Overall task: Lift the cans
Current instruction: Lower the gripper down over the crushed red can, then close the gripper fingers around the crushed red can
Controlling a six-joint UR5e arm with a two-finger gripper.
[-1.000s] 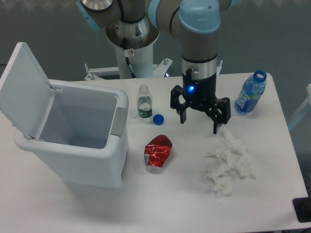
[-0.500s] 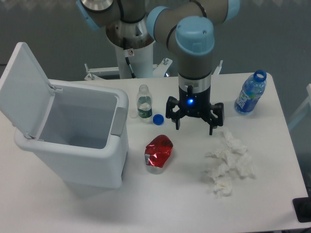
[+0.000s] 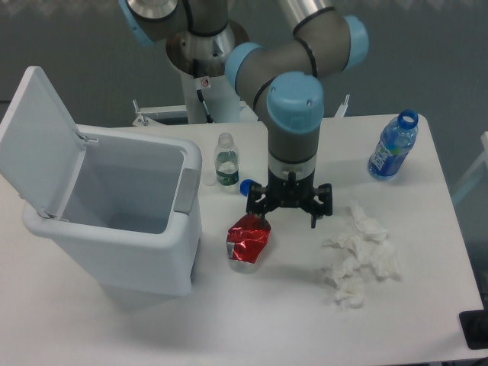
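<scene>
1. Red, crushed and shiny, the can (image 3: 248, 240) lies on its side on the white desk (image 3: 427, 305), just left of the frame's centre, near the right wall of the open bin (image 3: 114, 221) but apart from it.
2. Hand (image 3: 288, 212): fingers spread wide and empty, hanging over the desk just right of and above the can's upper end; its left finger appears close to the can's top edge, though contact cannot be told.
3. Step in hand, as judged: bringing the hand over the can before closing. To do it well, the hand should move lower left in the frame until the can sits midway between the fingers, then come down so the fingers pass either side of the flattened body across its narrower width; a dented can may slip or tip if caught only at its end.
4. Nearby things to avoid: the blue cap (image 3: 245, 185) and the small clear bottle (image 3: 226, 160) above the can, and the crumpled tissues (image 3: 358, 255) at right. The blue bottle (image 3: 393, 145) stands well apart at upper right.
5. Change from the earlier frames: the hand was farther right, above the tissues, and has travelled left and lower toward the can, its spread unchanged. The can, bottles and bin have not moved.
</scene>
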